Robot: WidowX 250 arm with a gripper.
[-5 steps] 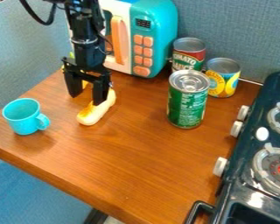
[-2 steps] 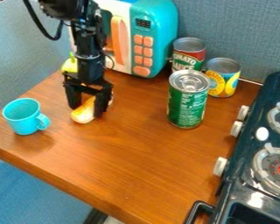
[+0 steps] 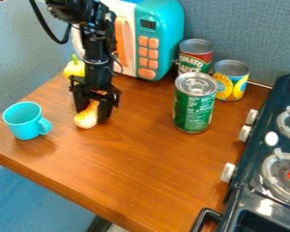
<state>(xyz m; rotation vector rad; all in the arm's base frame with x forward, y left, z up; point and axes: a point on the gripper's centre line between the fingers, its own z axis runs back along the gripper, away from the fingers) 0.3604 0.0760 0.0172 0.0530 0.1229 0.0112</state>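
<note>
Near the left part of the wooden counter, the black gripper [image 3: 92, 115] points down over a small toy bun with a yellow-orange filling [image 3: 85, 120]. It is shut on the bun, with one finger on each side and the rounded near end sticking out toward the camera. The bun's far part is hidden behind the gripper. To the left stands a turquoise cup [image 3: 26, 120], upright, its handle toward the gripper. Behind the arm, a yellow pear-like item [image 3: 74, 68] with a green stem is partly covered.
A teal and white toy microwave [image 3: 162, 41] stands behind the arm. Right of it are a green can [image 3: 194, 106], a red-and-green can [image 3: 195, 56] and a yellow can [image 3: 231, 81]. A dark toy stove [image 3: 256, 181] borders the counter's right side.
The gripper has come down and toward the camera over the bun, and its fingers have drawn closer together around it. The bun has shifted slightly left. The pear-like item has come into clearer view.
</note>
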